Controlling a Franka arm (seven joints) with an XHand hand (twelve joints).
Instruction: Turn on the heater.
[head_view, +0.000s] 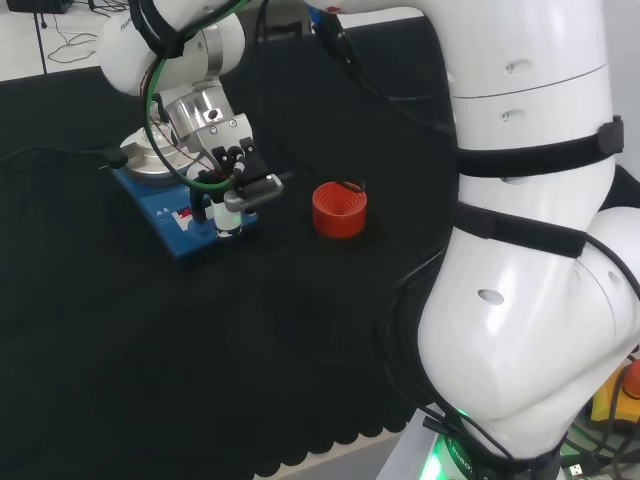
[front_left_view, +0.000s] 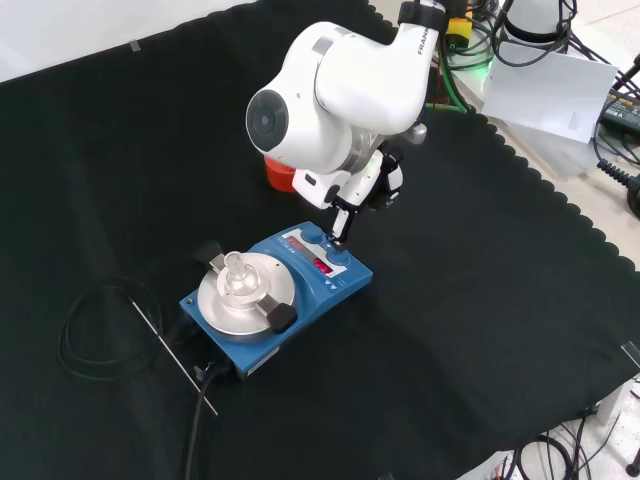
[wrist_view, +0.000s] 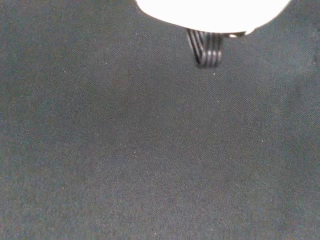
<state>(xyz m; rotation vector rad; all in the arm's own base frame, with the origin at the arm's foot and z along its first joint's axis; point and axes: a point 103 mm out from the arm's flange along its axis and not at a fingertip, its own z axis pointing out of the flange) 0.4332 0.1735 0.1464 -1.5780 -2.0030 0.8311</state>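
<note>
Step in hand: the hand (front_left_view: 352, 205) is at the heater's (front_left_view: 278, 295) control panel (front_left_view: 322, 257), a finger (front_left_view: 341, 224) reaching down onto it; I judge this to be the pressing of the switch itself.
Hand state: in the head view the hand (head_view: 232, 178) has fingers pointing slantwise down onto the panel (head_view: 190, 216), holding nothing; whether a fingertip actually touches a button looks likely but the arm hides the contact.
Heater position: in the front view it sits on the black cloth (front_left_view: 470, 330) left of centre and near the camera; in the head view the heater (head_view: 180, 205) is at the far left, with the red ribbed stand (head_view: 340, 209) well apart to its right.
Heater long axis: in the front view it runs from lower left to upper right, round metal plate (front_left_view: 246, 292) at the lower-left end, panel at the upper-right end.
Heater facing: the panel faces toward the arm's base, so the controls lie on the hand's side.
Panel lights: red digits appear lit in the front view, which may mean power is on already.
Nearby: a thin metal rod (front_left_view: 175, 358) and a coiled black cable (front_left_view: 95, 330) lie left of the heater.
Next move calls for: a short straight push on the right button, then a lift straight up clear of the knobs (front_left_view: 309, 233).
</note>
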